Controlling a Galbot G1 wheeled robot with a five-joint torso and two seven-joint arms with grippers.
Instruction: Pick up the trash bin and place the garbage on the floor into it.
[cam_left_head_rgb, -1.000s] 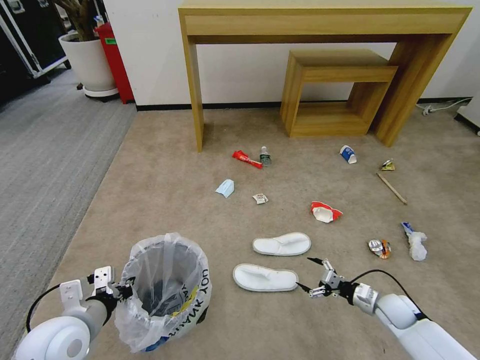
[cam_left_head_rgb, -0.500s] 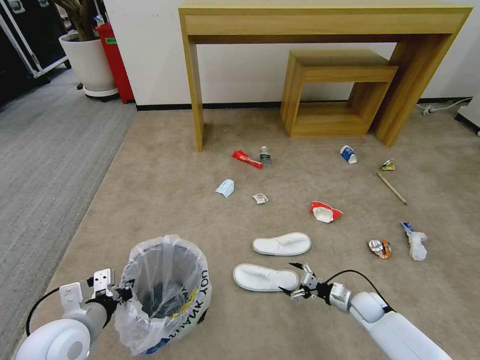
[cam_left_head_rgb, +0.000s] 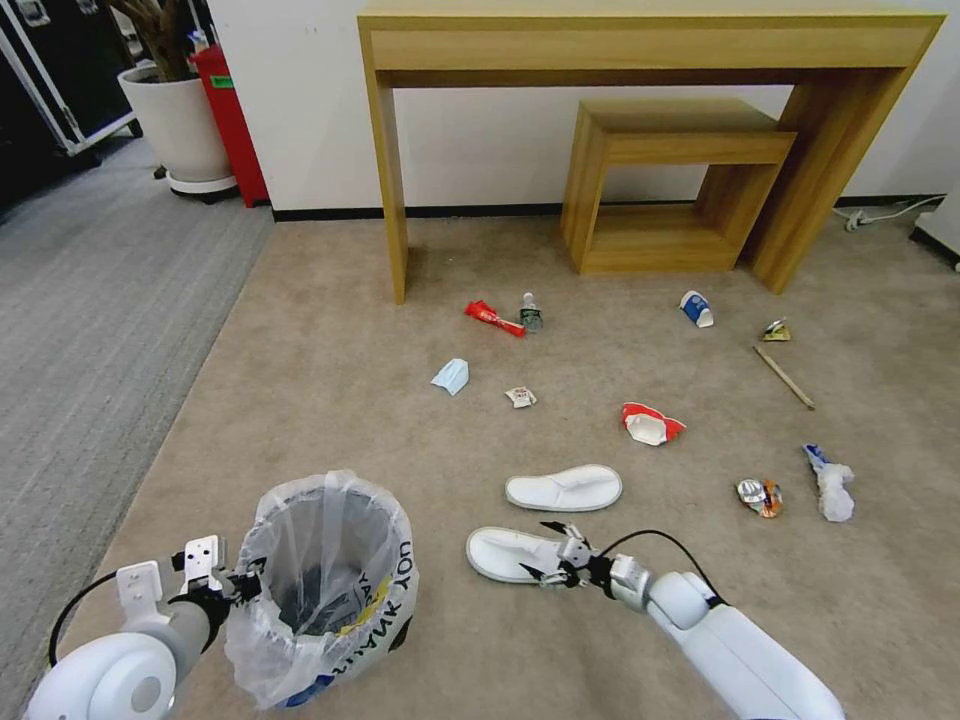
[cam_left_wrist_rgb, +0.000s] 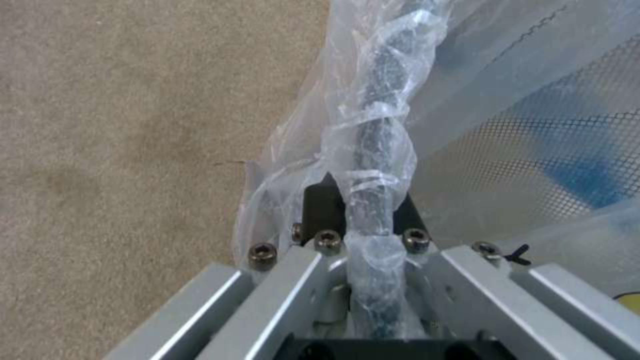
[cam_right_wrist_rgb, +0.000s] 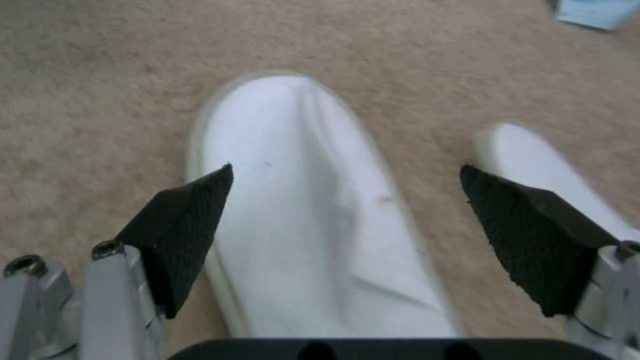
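Note:
The trash bin (cam_left_head_rgb: 325, 580), black with a crinkled plastic liner, hangs at the lower left. My left gripper (cam_left_head_rgb: 245, 585) is shut on its bagged rim (cam_left_wrist_rgb: 373, 150), with the rim clamped between the jaws of the left gripper (cam_left_wrist_rgb: 357, 210). My right gripper (cam_left_head_rgb: 545, 550) stands open over the near white slipper (cam_left_head_rgb: 505, 553). Its black pads (cam_right_wrist_rgb: 187, 235) straddle that slipper (cam_right_wrist_rgb: 300, 175) without touching it. The second slipper (cam_left_head_rgb: 563, 487) lies just beyond. More garbage is spread over the beige floor (cam_left_head_rgb: 330, 400): a blue mask (cam_left_head_rgb: 450, 376), red wrapper (cam_left_head_rgb: 493, 317), bottle (cam_left_head_rgb: 530, 312), paper cup (cam_left_head_rgb: 696, 308), crushed can (cam_left_head_rgb: 760, 496) and stick (cam_left_head_rgb: 783, 376).
A tall wooden desk (cam_left_head_rgb: 640, 45) and a smaller nested table (cam_left_head_rgb: 680, 150) stand against the far wall. A white planter (cam_left_head_rgb: 185, 125) and a red object (cam_left_head_rgb: 232, 120) stand at the back left beside grey ribbed carpet (cam_left_head_rgb: 90, 330). A red-white carton (cam_left_head_rgb: 650, 423) and crumpled paper (cam_left_head_rgb: 830, 485) lie to the right.
My right gripper has moved left and slightly down, from beside the near slipper's end to over it, staying open. The left gripper and bin have barely moved.

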